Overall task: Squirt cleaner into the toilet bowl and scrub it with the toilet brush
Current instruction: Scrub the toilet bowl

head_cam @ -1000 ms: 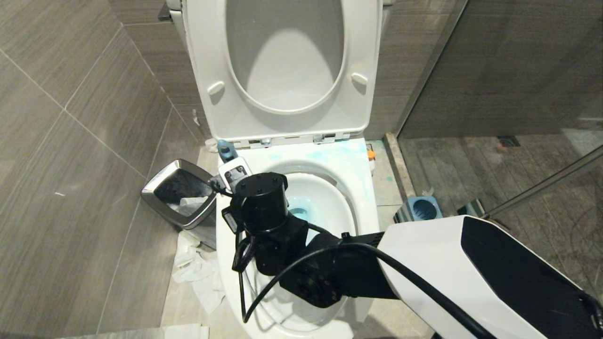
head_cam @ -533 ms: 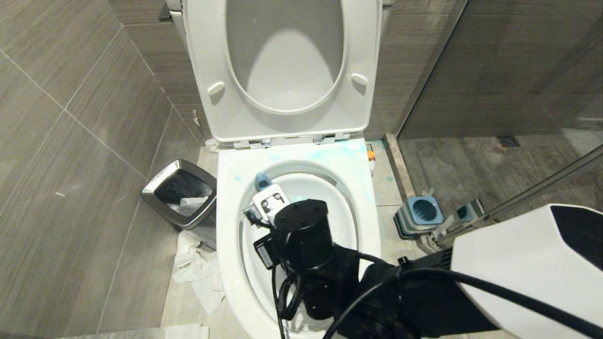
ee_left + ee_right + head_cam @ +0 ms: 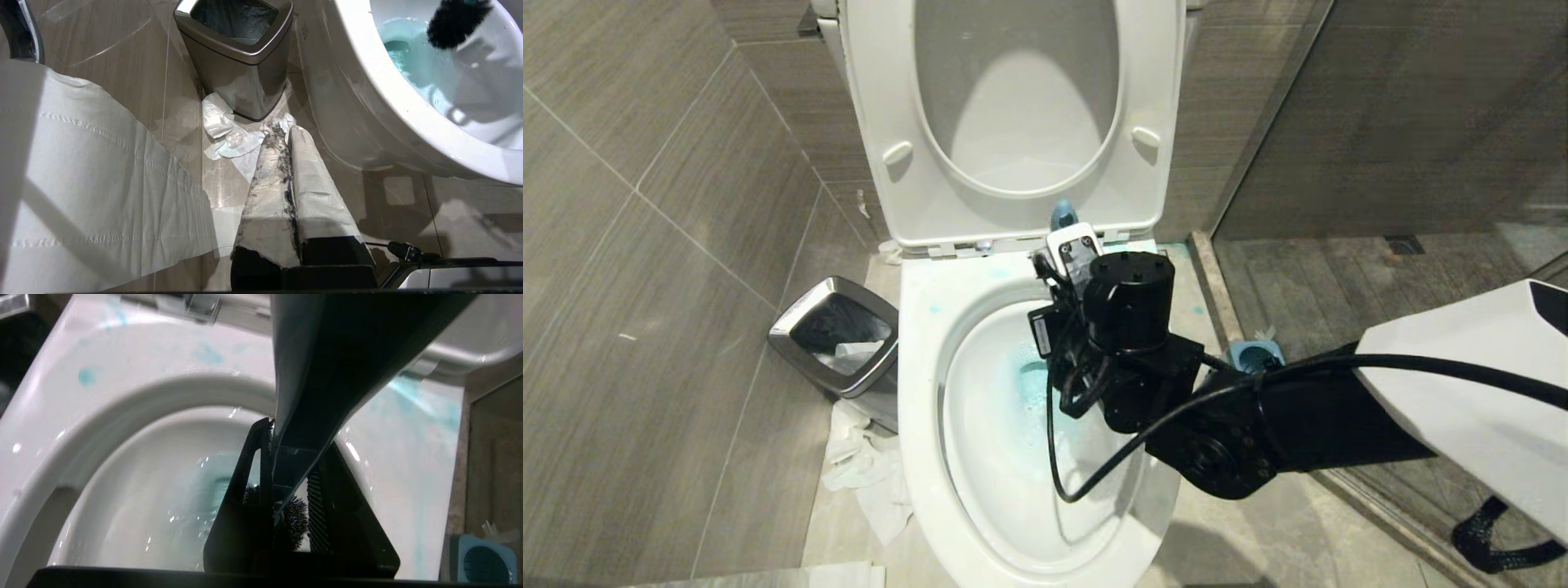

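The toilet bowl [image 3: 923,384] stands with seat and lid raised. Turquoise cleaner [image 3: 1029,382] pools in its water, and pale blue smears [image 3: 88,375] mark the rim. My right gripper [image 3: 292,447] is shut on the toilet brush handle [image 3: 310,375], over the bowl's back right part near the hinges. The handle's blue end [image 3: 1062,215] sticks up above my right wrist [image 3: 1127,306]. The dark bristle head [image 3: 292,522] hangs inside the bowl, and it also shows in the left wrist view as a brush head [image 3: 453,20]. My left gripper [image 3: 286,132] is shut and empty, parked low beside the bowl.
A chrome-rimmed waste bin [image 3: 837,339] stands left of the bowl, with crumpled tissue [image 3: 862,474] on the floor in front of it. A stitched white fabric cover [image 3: 81,183] hangs close to the left wrist. The brush holder [image 3: 1254,355] sits on the floor at the right by the glass partition.
My right arm has swept the brush from the bowl's left side across to its back right, near the hinges. The left arm has not moved.
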`<state>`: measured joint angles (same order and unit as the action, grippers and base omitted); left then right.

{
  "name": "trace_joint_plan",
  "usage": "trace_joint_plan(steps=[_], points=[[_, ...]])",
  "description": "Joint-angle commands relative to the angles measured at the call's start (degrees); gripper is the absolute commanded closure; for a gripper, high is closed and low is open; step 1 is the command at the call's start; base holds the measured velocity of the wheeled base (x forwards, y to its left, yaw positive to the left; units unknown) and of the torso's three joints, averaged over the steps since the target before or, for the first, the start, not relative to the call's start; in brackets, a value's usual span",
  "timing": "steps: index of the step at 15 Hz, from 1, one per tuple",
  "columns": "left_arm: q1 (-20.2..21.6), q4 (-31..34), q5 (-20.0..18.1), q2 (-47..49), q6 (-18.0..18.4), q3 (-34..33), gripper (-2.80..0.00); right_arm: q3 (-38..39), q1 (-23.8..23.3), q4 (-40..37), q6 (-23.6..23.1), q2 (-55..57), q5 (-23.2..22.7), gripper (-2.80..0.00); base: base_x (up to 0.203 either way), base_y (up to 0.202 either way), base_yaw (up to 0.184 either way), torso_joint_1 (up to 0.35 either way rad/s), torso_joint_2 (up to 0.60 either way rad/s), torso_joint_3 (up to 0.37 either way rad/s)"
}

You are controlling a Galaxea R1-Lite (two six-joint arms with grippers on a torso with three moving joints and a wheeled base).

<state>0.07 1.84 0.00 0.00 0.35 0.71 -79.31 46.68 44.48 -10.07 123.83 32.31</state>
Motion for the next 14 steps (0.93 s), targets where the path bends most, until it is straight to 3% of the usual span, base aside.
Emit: trace_joint_plan(steps=[1,5,9,14], points=[[0.01,0.0,0.0,0.09,0.0,0.0,0.0,-6.84,-1.39,0.2,-0.91,3.78,0.08,0.0,0.0,0.0,0.0,0.0,0.0,0.0],[0.01,0.0,0.09,0.09,0.17,-0.09,0.0,-20.59,-1.41,-2.49,-2.54,10.85,-0.11,0.0,0.0,0.0,0.0,0.0,0.0,0.0],[0.01,0.0,0.0,0.09,0.26,-0.09,0.0,-33.83,2.38,-8.73,-2.7,16.97,-0.17,0.0,0.0,0.0,0.0,0.0,0.0,0.0],[0.01,0.0,-0.09,0.09,0.3,-0.09,0.0,-29.94,9.52,-9.95,-1.92,15.42,-0.08,0.0,0.0,0.0,0.0,0.0,0.0,0.0]])
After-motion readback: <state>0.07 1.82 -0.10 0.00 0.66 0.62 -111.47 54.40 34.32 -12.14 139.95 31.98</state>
